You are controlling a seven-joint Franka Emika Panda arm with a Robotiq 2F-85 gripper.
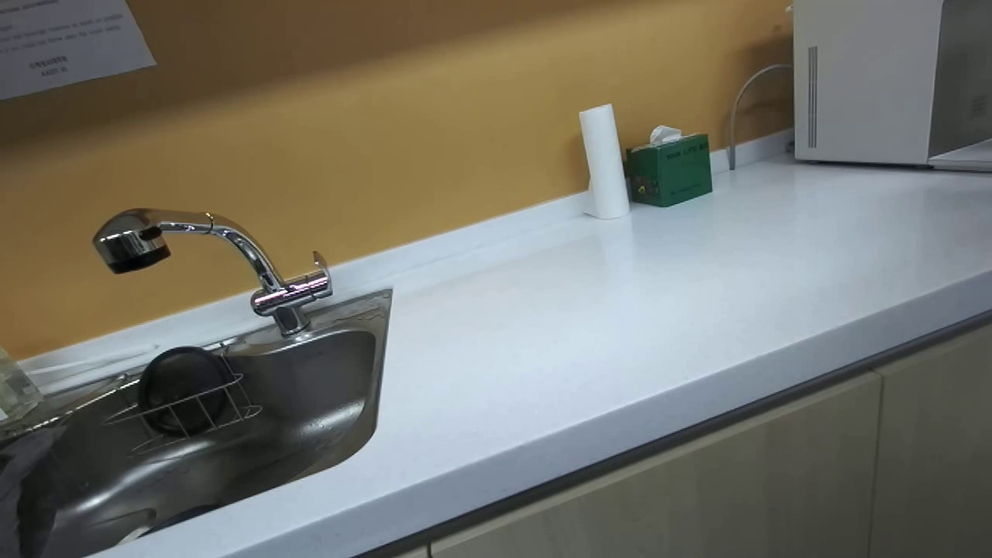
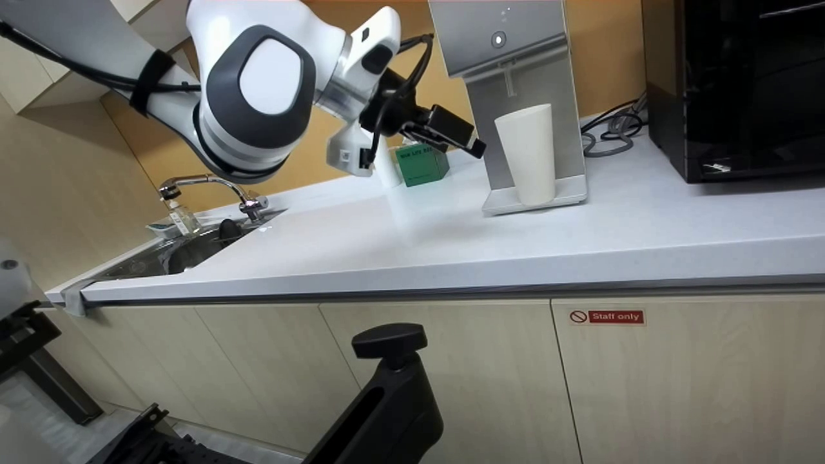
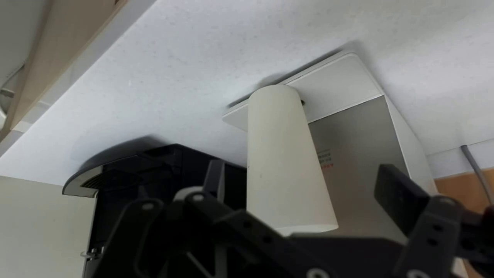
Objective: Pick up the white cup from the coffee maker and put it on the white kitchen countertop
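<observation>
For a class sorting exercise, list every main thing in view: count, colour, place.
Countertop: 1, white, along wall
Coffee maker: 1, grey and white, on countertop
White cup: 1, off-white, on coffee maker
Sink: 1, silver, in countertop
Faucet: 1, silver, on sink rim
Tissue box: 1, green, by wall
Paper roll: 1, white, beside tissue box
Boxy appliance: 1+, black, on countertop
Cabinets: several, beige, below countertop
Sign: 1, red, on cabinets
Arm: 1, white, over countertop
Fingers: 2, black, spread, facing cup

In an exterior view, the white kitchen countertop (image 1: 620,310) holds an inset steel sink (image 1: 333,376) with a chrome faucet (image 1: 246,246) and, well apart, the coffee maker (image 1: 864,85), partly out of frame. Between them, near an orange wall (image 1: 403,132), a white cylinder (image 1: 605,164) stands just beside a green tissue box (image 1: 670,172)
</observation>
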